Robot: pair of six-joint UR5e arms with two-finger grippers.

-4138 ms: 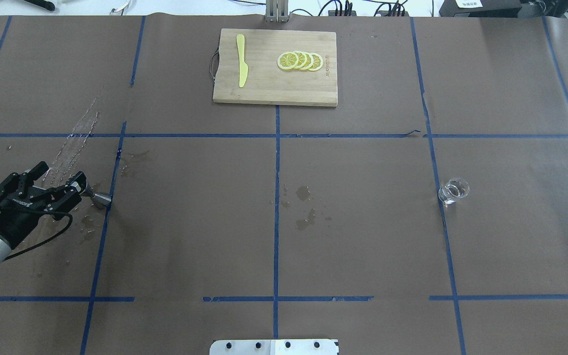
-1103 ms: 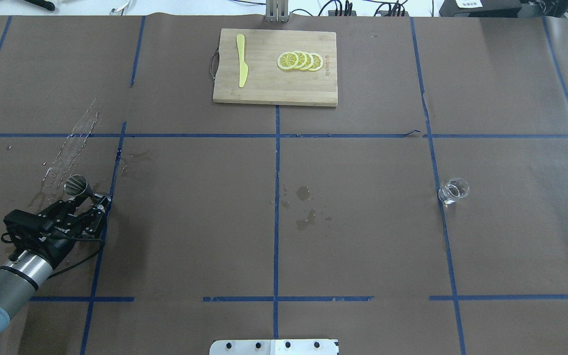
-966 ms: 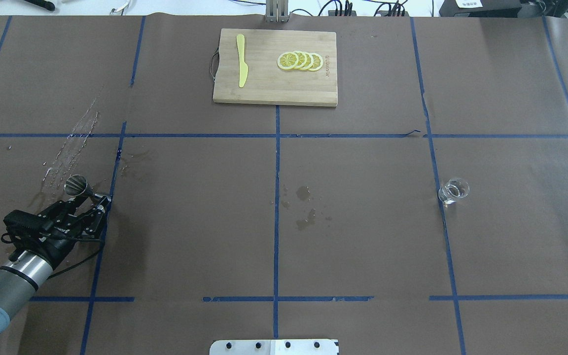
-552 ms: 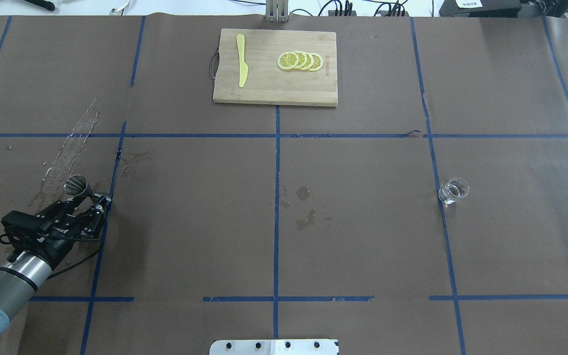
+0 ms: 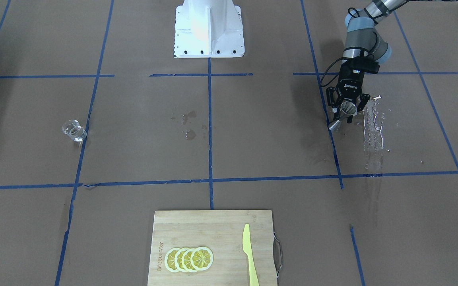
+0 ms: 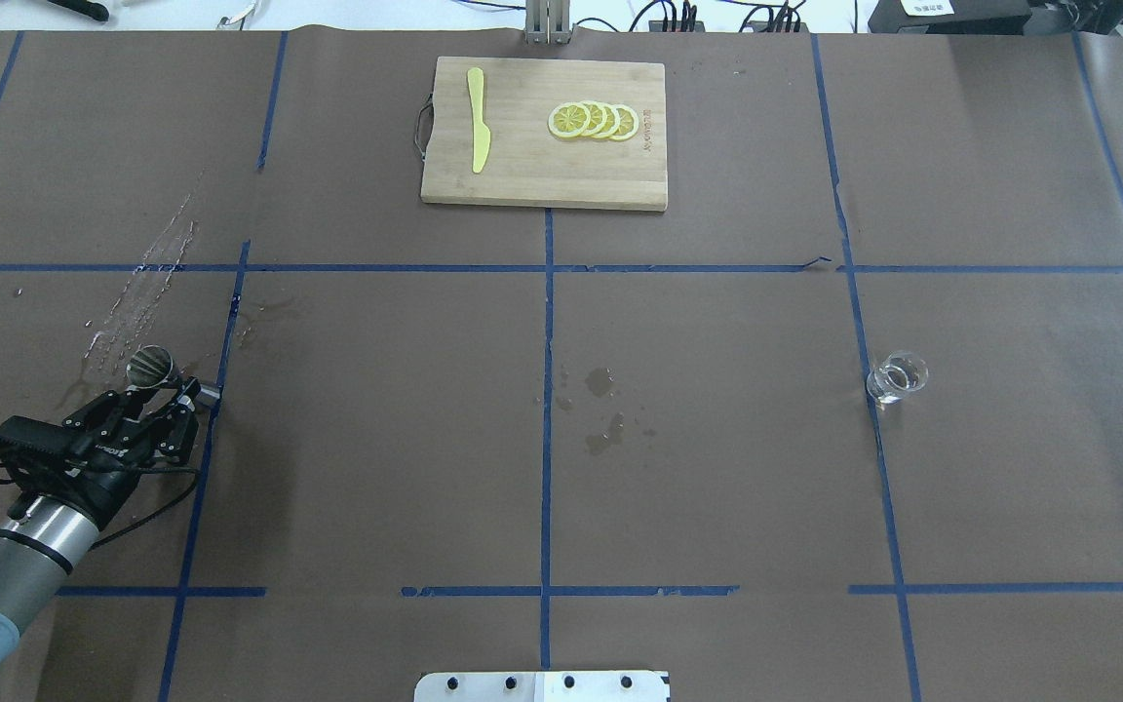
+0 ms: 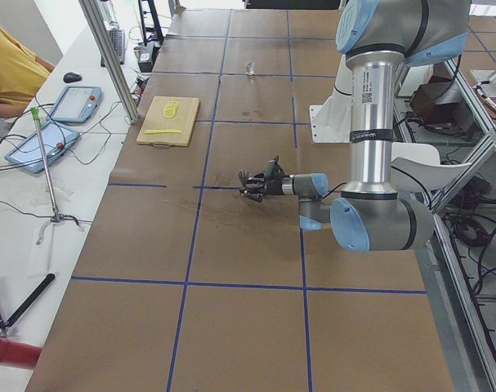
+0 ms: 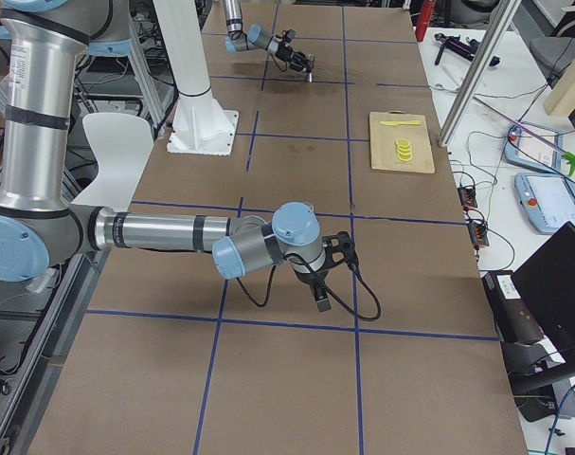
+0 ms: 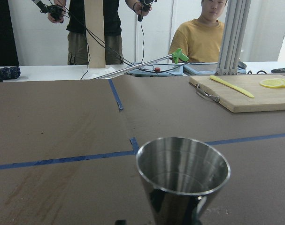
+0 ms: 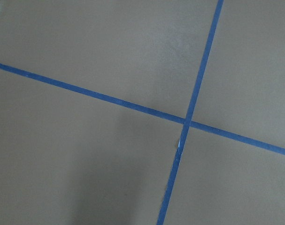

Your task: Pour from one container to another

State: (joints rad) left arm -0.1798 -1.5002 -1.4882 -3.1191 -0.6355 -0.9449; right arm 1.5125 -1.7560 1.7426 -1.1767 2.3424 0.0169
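The steel jigger [image 6: 154, 369] stands upright on the brown paper at the table's left, next to a blue tape line. Its open cone [image 9: 182, 174] shows large in the left wrist view. My left gripper [image 6: 160, 392] is low behind it, half open, with a finger on either side of the jigger [image 5: 346, 108]. The clear glass tumbler [image 6: 898, 377] stands alone far to the right, on another tape line, also the tumbler [image 5: 74, 130]. My right gripper [image 8: 322, 284] shows only in the exterior right view, low over bare table, so I cannot tell its state.
A wooden cutting board [image 6: 542, 180] at the far middle carries lemon slices [image 6: 593, 120] and a yellow plastic knife [image 6: 477, 122]. A wet streak [image 6: 142, 292] lies beyond the jigger and damp stains [image 6: 602, 409] mark the table's middle. People stand past the far edge.
Four seconds ago the jigger stood upright; now it still stands upright. In the last half second the left gripper's fingers spread and it drew back slightly. The jigger stayed put.
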